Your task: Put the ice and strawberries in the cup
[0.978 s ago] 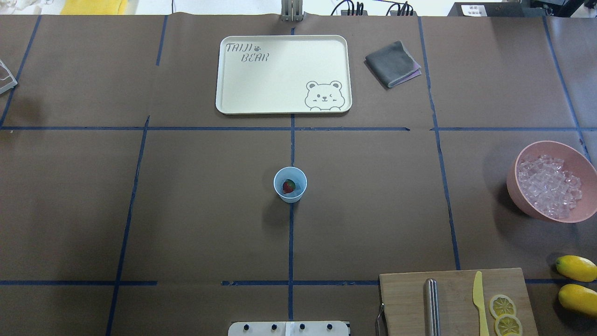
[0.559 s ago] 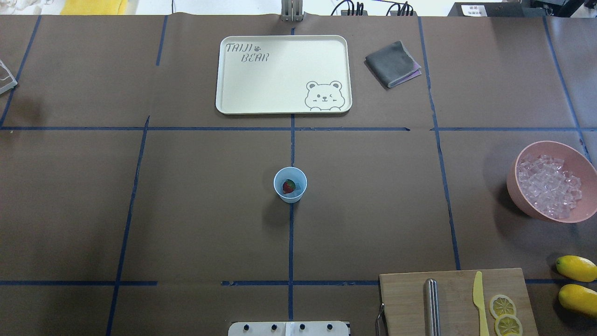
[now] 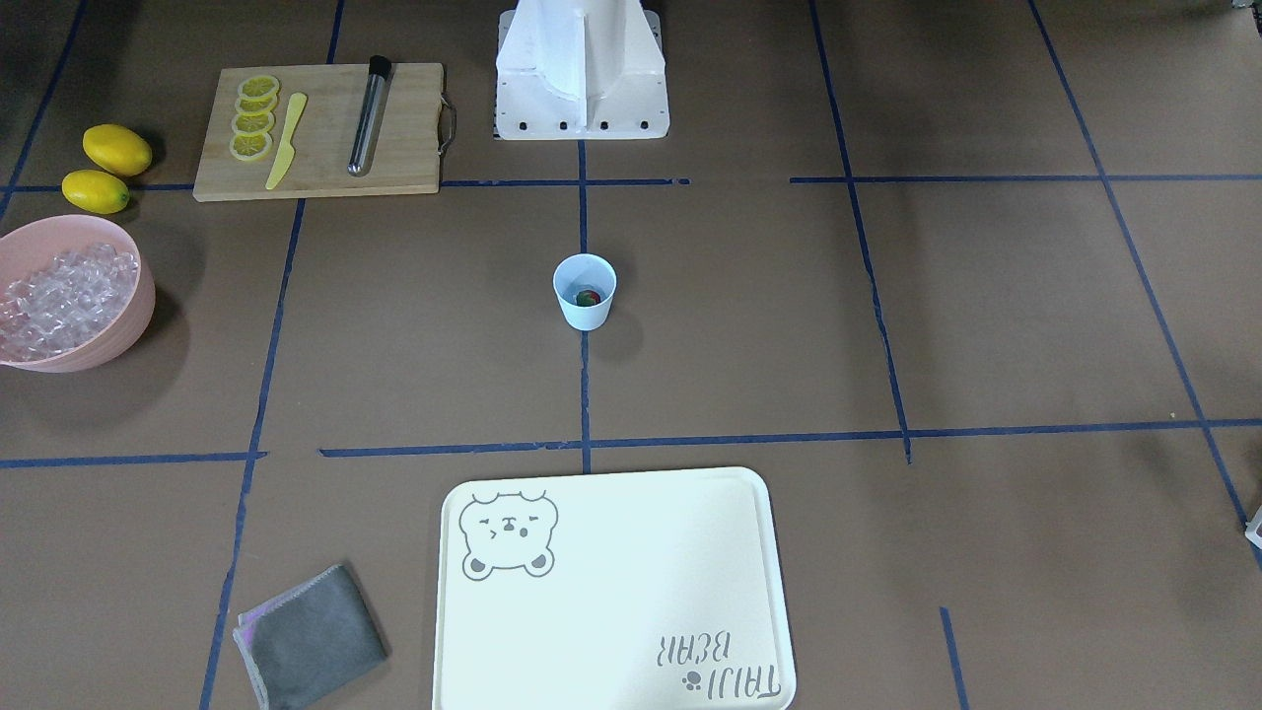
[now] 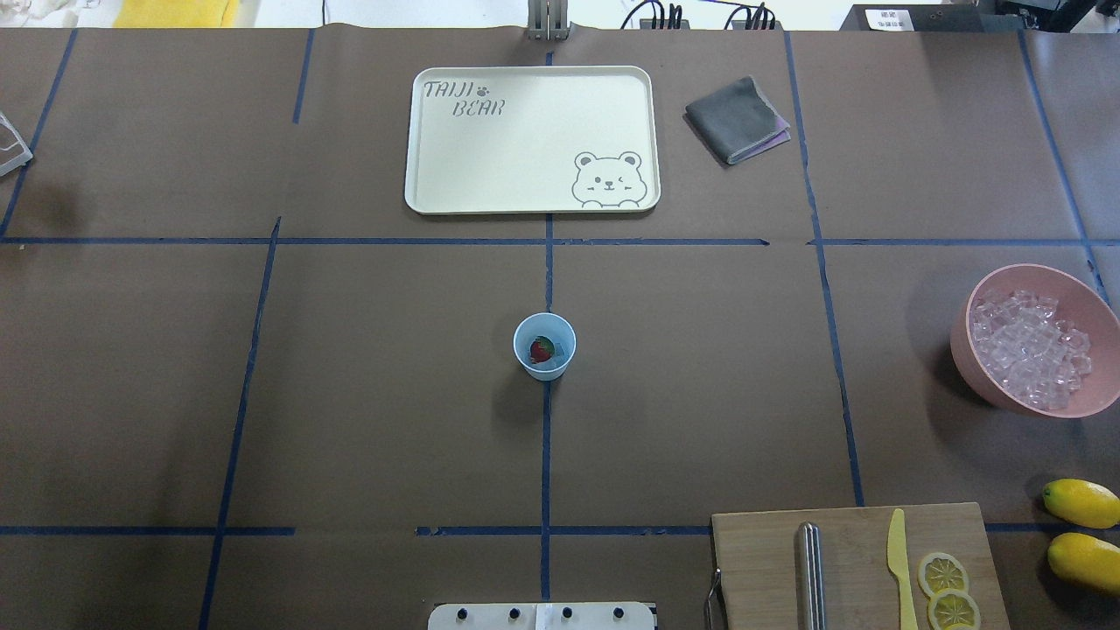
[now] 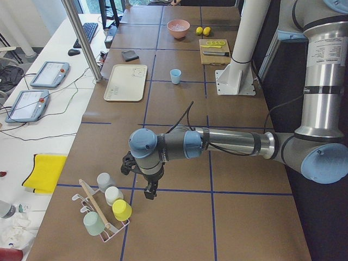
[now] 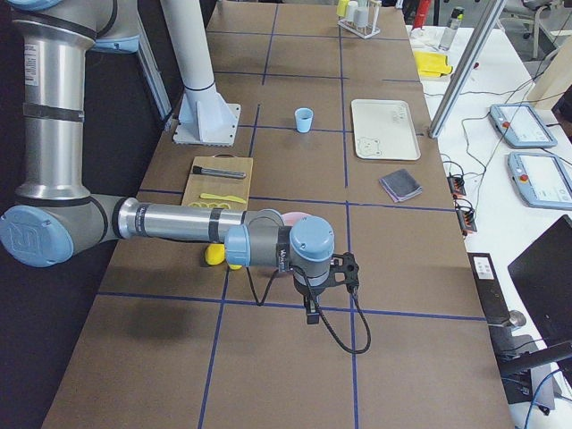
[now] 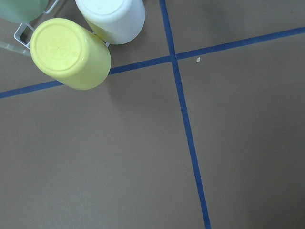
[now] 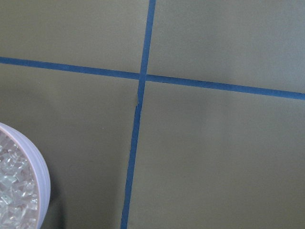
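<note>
The pale blue cup [image 4: 544, 346] stands upright at the table's centre on the blue tape line. A small red strawberry [image 4: 541, 350] lies inside it, and it also shows in the front-facing view [image 3: 589, 297]. Ice [image 4: 1031, 348] fills a pink bowl [image 4: 1085, 302] at the right edge. My left gripper [image 5: 148, 191] hangs far off at the table's left end beside a cup rack, and I cannot tell if it is open. My right gripper [image 6: 310, 315] hovers at the right end near the bowl; its state I cannot tell either. Neither gripper appears in the overhead view.
A cream bear tray [image 4: 532, 140] and a folded grey cloth [image 4: 737, 118] lie at the far side. A cutting board [image 4: 853, 560] carries a yellow knife, a metal rod and lemon slices, with two lemons [image 4: 1081, 503] beside it. The rack holds upturned cups [image 7: 71, 55].
</note>
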`<state>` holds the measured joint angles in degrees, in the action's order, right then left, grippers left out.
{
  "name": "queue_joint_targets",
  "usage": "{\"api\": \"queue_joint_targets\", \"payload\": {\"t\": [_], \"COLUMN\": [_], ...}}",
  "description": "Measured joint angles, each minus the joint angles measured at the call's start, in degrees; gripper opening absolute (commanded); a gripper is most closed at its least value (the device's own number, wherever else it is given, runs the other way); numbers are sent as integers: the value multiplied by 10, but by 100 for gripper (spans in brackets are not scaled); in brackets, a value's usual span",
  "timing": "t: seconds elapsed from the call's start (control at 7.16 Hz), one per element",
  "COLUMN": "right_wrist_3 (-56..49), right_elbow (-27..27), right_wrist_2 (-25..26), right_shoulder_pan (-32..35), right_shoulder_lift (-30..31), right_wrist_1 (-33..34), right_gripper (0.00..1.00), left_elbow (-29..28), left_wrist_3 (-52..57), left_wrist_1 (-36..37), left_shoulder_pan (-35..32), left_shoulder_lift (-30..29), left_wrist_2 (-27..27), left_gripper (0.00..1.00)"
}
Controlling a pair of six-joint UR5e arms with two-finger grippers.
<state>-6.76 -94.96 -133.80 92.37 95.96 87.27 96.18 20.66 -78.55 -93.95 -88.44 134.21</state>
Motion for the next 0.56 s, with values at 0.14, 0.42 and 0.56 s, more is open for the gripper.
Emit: {"api": "queue_joint_targets", "payload": {"t": [0.14,0.42,0.56], "right_wrist_3": [0,2,13], "right_elbow": [-1,-4,-7], "right_wrist_2": [0,0,0], "right_shoulder_pan": [0,0,0], "right_shoulder_lift": [1,3,3], "right_wrist_1": [0,0,0], "right_gripper": [99,99,99], "left_elbow": [3,5,5], "left_wrist_3": [-1,0,0], "left_wrist_1": [-3,-3,-3], "left_shoulder_pan": [0,0,0], "left_shoulder_lift": [2,4,5], "left_wrist_2": [-8,-27,-30], "left_gripper": [100,100,100]}}
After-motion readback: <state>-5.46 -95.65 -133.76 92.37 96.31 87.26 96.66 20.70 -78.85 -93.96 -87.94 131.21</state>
